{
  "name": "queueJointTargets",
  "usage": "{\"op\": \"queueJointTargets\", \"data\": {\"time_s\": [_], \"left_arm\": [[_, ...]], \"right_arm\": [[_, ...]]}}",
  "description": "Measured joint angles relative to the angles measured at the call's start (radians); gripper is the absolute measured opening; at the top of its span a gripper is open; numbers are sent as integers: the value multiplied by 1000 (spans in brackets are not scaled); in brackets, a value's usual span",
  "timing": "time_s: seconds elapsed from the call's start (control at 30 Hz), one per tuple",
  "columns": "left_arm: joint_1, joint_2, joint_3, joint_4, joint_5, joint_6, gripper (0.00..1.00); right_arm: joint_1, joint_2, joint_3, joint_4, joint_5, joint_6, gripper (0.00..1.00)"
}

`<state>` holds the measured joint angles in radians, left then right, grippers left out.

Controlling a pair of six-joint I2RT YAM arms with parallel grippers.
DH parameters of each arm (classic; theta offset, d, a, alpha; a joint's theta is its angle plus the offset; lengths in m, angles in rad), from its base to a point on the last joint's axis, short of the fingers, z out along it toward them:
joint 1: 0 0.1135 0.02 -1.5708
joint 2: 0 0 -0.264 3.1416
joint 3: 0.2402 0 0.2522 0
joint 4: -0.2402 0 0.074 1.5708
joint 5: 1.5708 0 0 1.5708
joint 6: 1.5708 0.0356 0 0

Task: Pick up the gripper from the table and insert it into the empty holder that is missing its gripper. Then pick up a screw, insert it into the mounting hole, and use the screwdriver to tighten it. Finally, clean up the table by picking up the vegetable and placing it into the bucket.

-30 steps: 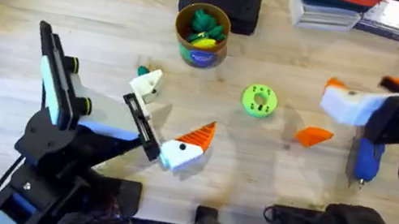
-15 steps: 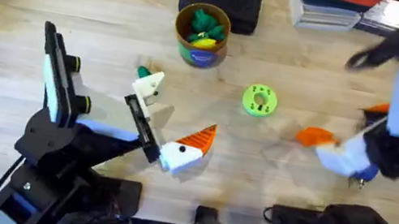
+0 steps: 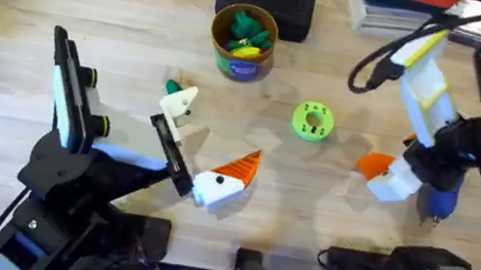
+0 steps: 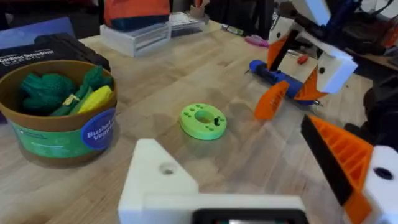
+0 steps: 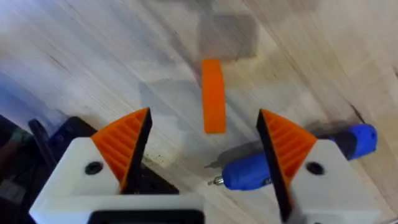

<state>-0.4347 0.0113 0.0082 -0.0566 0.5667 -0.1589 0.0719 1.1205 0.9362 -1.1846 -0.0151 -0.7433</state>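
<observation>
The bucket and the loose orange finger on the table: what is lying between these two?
In the overhead view, the lime-green disc with holes lies on the table between the bucket and the orange finger. The left wrist view shows the same.

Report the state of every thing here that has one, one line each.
left gripper: open, one orange finger missing
right gripper: open, above the loose orange finger
loose orange finger: on the table, not gripped
screwdriver: lying on the table
bucket: upright, toy foods inside
lime-green disc: flat on the table
</observation>
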Motion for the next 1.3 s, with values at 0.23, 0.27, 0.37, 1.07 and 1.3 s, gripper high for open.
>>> {"op": "queueJointTargets", "data": {"time_s": [0.23,0.27,0.37,1.07,1.3], "left_arm": [[0,0,0,0,7,0,985],[0,0,0,0,9,0,985],[0,0,0,0,10,0,985],[0,0,0,0,13,0,985],[0,0,0,0,13,0,985]], "right_arm": [[0,116,-8,42,30,-21,987],[0,127,-8,48,30,-21,966],[0,156,-8,53,30,-24,867],[0,137,-12,59,45,-22,15],[0,-56,-12,133,-17,103,15]]}}
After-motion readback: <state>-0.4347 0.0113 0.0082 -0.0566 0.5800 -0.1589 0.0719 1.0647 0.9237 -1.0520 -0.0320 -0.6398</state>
